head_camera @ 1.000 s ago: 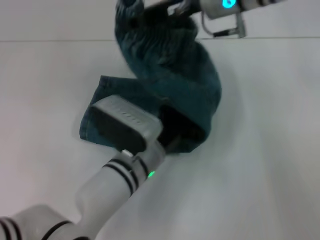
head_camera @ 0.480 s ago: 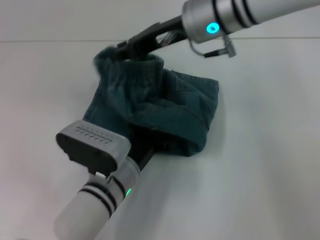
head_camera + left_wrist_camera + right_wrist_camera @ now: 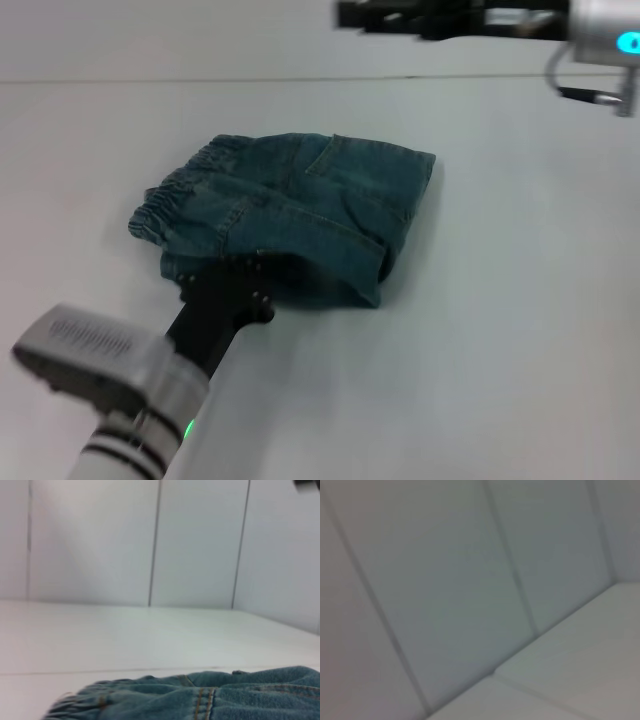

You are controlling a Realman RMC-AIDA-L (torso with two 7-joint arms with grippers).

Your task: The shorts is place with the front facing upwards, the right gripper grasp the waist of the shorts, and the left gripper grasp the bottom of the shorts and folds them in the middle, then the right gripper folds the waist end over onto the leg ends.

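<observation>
Head view: right hand (image 3: 350, 14) has let go, state unclear, upper frame; shorts (image 3: 300, 215) lie folded, looks done.

Blue-green denim shorts (image 3: 300, 225), orange stitching

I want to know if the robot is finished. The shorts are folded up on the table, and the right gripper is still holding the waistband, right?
Not quite. The shorts are folded on the table, but the right gripper holds nothing: the head view shows it up in the air beyond them, well clear of the waistband. The left gripper sits at the near edge of the shorts.
</observation>
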